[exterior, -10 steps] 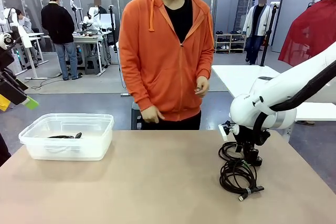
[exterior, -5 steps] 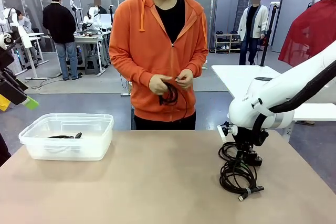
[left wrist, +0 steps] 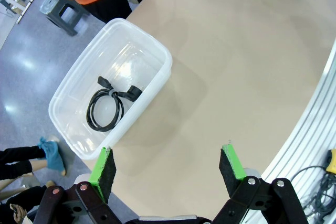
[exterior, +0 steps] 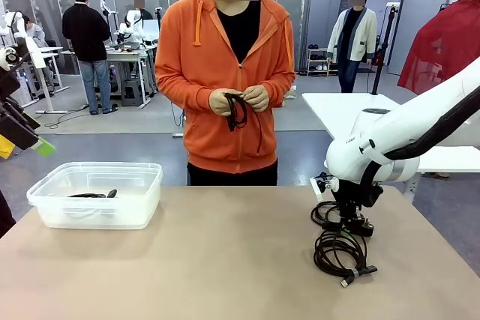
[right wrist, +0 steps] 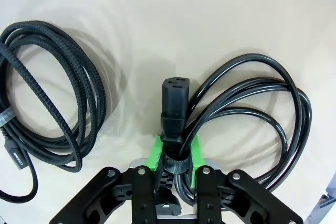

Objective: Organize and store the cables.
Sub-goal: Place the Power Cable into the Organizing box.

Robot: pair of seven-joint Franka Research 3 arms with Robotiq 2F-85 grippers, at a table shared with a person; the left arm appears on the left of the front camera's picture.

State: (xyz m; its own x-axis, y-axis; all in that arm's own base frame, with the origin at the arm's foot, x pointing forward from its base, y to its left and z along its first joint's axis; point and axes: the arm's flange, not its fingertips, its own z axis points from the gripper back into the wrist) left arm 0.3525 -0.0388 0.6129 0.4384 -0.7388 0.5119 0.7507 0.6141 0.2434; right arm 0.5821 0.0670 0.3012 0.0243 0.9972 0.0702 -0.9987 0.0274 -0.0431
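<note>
1. One coiled cable (left wrist: 107, 107) lies inside the clear bin (left wrist: 164, 60) at the left end of the table (exterior: 225, 260).
2. Above the bin hangs the left gripper (left wrist: 167, 153), its jaws wide apart and holding nothing.
3. Across the middle, a person (exterior: 225, 140) in an orange hoodie holds a black cord (exterior: 238, 115) in both hands (exterior: 257, 98) at chest height.
4. At the right, the right gripper (right wrist: 175, 150) has its green pads clamped on the smooth cable (right wrist: 252, 103) at its tie, just below the plug. The coil rests on the table.
5. Just beside it lies a braided cable (right wrist: 58, 77), clear of the pads.
</note>
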